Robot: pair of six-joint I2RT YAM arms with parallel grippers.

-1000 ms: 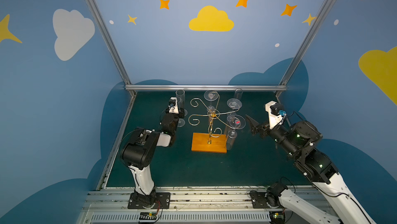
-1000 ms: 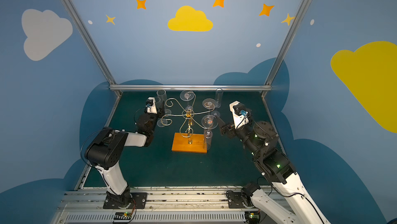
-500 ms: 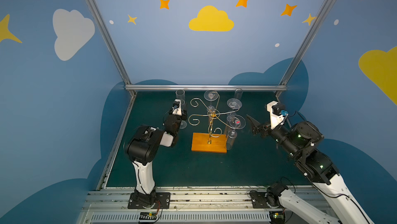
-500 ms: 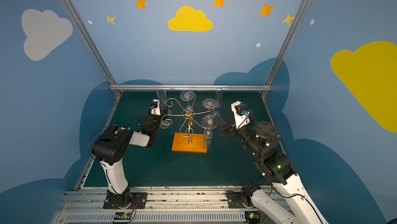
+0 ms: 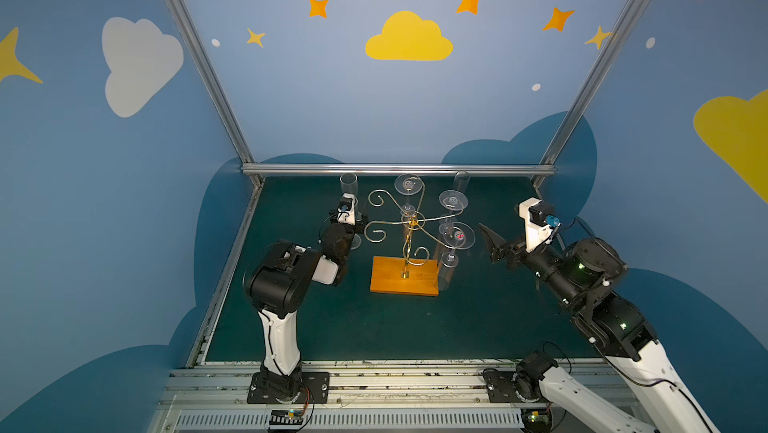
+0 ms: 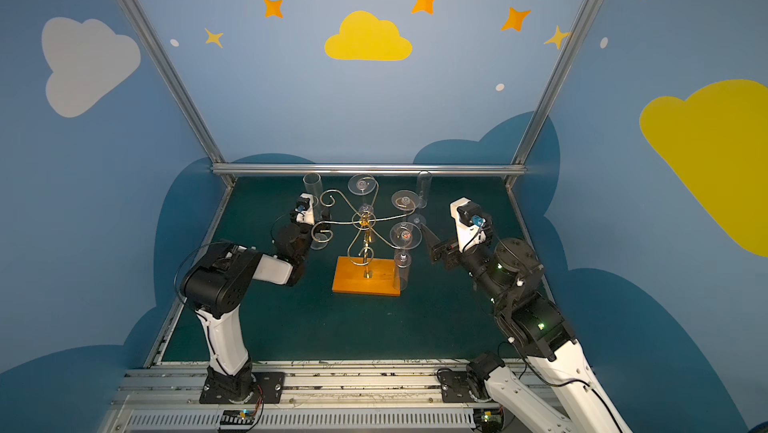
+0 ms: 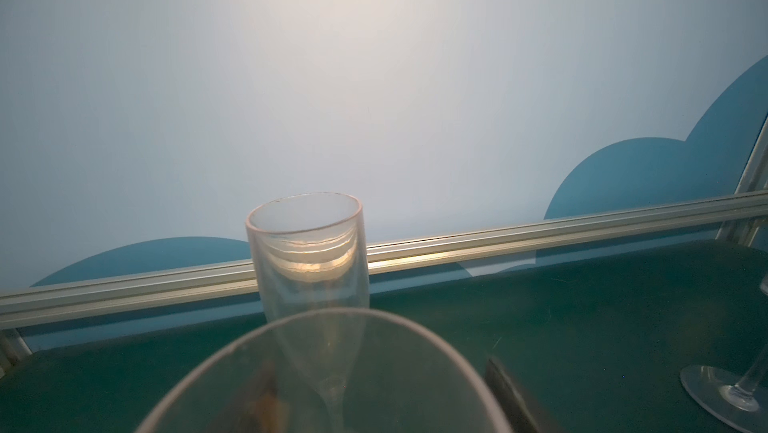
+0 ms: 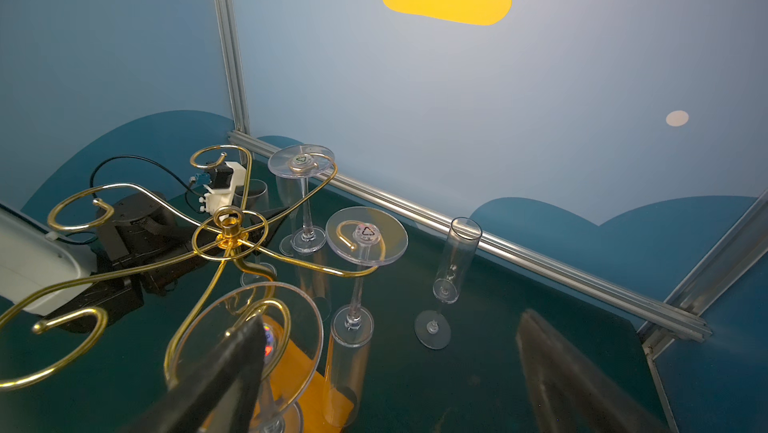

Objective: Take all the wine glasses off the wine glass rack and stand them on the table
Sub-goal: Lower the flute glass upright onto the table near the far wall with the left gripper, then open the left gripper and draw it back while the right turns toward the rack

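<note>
Left claw (image 7: 384,389) is straddling a glass (image 7: 324,372) apparently standing on the tabletop (image 5: 316,327), grip unclear. Right claw (image 5: 492,242) is gaping empty, right of centre, beside a wine glass (image 5: 457,235) hanging on the central rack (image 5: 405,281); drawing back from it seems next.

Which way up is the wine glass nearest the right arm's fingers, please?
Upside down: the wine glass hangs with its foot on top, held in a spiral curl of the wine glass rack, bowl pointing down.
</note>
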